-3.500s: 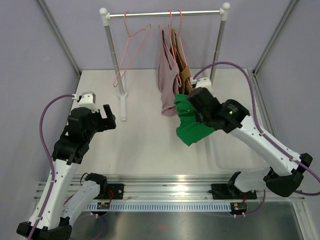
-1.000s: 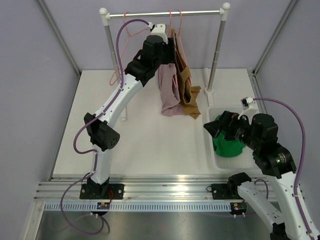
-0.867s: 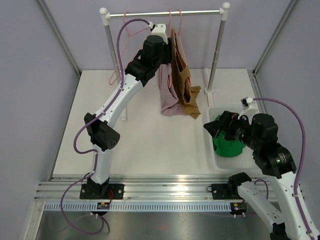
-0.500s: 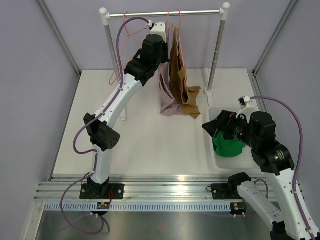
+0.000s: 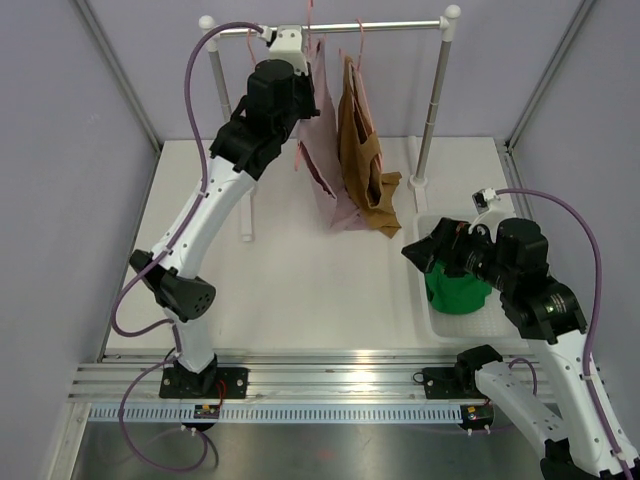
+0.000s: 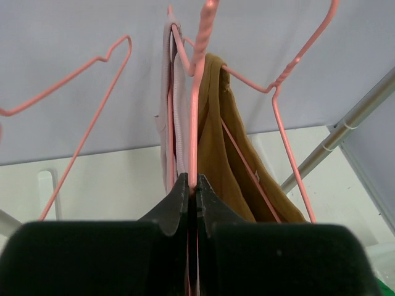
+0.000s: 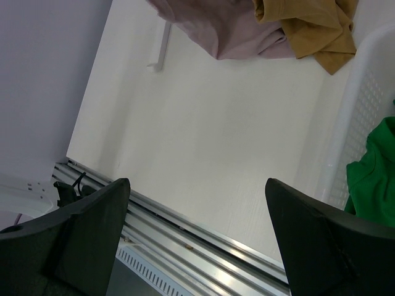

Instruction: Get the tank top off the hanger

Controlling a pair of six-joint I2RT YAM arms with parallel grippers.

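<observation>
My left gripper (image 6: pixel 192 182) is shut on one shoulder of a pink wire hanger (image 6: pixel 200 61), up by the rail (image 5: pixel 400 25). The mauve tank top (image 5: pixel 322 150) hangs from that hanger, its straps over the wire (image 6: pixel 176 111), and its hem drags on the table. In the top view the left gripper (image 5: pixel 300 45) sits left of the brown tank top (image 5: pixel 362 150), which hangs on a second pink hanger (image 6: pixel 284 111). The held hanger's hook runs out of the top of the view. My right gripper (image 5: pixel 420 250) stands open and empty over the table (image 7: pixel 197 185).
An empty pink hanger (image 6: pixel 92 92) hangs left of the held one. A white bin (image 5: pixel 425 300) at the right holds a green garment (image 5: pixel 455 290). The rack's right post (image 5: pixel 432 100) stands behind the bin. The mauve hem (image 7: pixel 216 31) and brown hem (image 7: pixel 308 31) lie on the table.
My left gripper has shut on the hanger's shoulder and moved up and left with it, pulling the mauve tank top away from the brown one. The right arm barely moved.
</observation>
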